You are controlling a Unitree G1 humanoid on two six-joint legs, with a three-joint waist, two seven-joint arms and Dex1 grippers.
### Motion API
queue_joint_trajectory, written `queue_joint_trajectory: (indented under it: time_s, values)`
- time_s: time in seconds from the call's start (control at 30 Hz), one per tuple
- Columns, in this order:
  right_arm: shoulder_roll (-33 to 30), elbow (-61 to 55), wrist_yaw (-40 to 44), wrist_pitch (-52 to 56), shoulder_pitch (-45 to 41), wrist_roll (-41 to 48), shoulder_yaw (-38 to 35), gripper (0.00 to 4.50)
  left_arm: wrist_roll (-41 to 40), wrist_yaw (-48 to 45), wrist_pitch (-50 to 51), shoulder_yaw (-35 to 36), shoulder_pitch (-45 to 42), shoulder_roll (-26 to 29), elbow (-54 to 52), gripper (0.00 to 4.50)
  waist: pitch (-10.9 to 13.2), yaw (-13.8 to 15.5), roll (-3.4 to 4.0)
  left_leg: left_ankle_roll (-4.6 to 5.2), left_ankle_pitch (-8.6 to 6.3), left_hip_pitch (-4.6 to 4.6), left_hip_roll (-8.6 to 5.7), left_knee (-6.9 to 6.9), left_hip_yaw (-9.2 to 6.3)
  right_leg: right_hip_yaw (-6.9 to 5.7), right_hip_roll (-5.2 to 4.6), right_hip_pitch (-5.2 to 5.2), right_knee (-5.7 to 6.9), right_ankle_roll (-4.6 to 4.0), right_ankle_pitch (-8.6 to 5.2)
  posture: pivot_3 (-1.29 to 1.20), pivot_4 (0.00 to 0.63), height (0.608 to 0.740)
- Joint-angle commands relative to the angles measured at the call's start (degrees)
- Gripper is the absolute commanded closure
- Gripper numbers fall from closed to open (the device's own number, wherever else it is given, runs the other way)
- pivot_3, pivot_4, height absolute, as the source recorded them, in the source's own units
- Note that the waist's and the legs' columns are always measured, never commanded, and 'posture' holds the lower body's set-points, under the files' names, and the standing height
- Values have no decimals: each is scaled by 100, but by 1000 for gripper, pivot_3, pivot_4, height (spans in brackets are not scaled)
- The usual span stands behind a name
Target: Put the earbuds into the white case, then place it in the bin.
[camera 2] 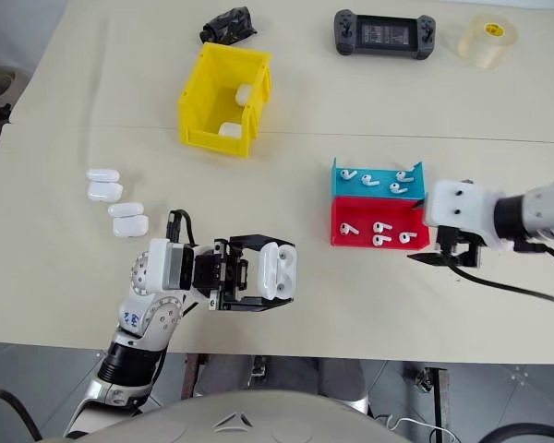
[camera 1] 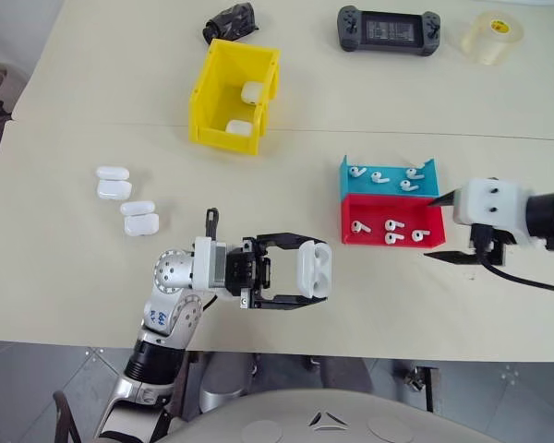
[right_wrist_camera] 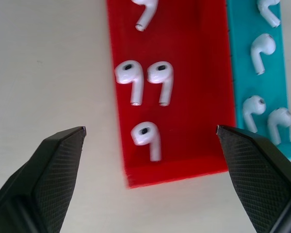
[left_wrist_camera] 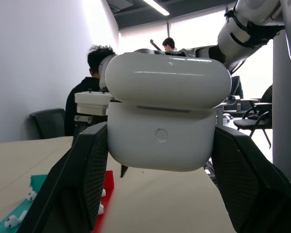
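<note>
Left gripper (camera 1: 286, 269): pinching white case (camera 1: 314, 269), lid apparently ajar.
Right gripper (camera 1: 439, 227): spread wide beside red tray (camera 1: 369, 242) of earbuds (right_wrist_camera: 146, 138).

A beige table (camera 1: 92, 92) carries bin (camera 1: 233, 97), trays, spare cases.

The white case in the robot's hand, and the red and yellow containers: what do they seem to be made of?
The white case, shut in the left gripper, looks like glossy hard plastic: ceiling lights reflect off its lid. The red tray seems to be matte plastic, opaque with a faint ribbed texture. The yellow bin looks like moulded plastic with a slight sheen and thick, stiff walls.
</note>
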Motion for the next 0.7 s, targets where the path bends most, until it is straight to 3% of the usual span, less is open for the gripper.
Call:
queue_joint_trajectory:
  time_s: [0.03, 0.23, 0.33, 0.53, 0.7]
  values:
    - [106, 323, 220, -340, -322, -360, 282, 0, 9, 165, 1, 14, 49, 61, -309, 1702, 0, -1, 0, 0, 0, -1, 0, -1, 0, 0, 0, -1, 0, 0, 0, 0, 150, 740]
    - [359, 707, 445, -673, -670, -620, 575, 0, 73, 487, 63, 17, 209, 151, -510, 1702, 0, -16, 1, -1, 0, -1, 0, -1, 2, 0, 0, -1, 1, 0, 0, 0, 150, 740]
    - [432, 852, 489, -816, -716, -743, 614, 580, 96, 593, 85, 2, 237, 169, -573, 1704, 0, -13, 1, -2, 1, 0, 0, -1, 2, 0, 0, -1, 3, 0, 0, 0, 150, 740]
    - [481, 1039, 694, -1171, -777, -896, 705, 2615, 82, 719, 125, 14, 206, 234, -627, 1704, 0, -15, 1, -2, 1, 0, -1, -1, 2, 0, 0, -1, 3, 0, 0, 0, 150, 740]
    - [498, 1086, 777, -1361, -838, -991, 719, 2615, 65, 780, 146, 40, 193, 269, -655, 1704, 1, -17, 2, -3, 1, 0, 0, -1, 3, 0, 0, -1, 3, 0, 0, 0, 150, 740]
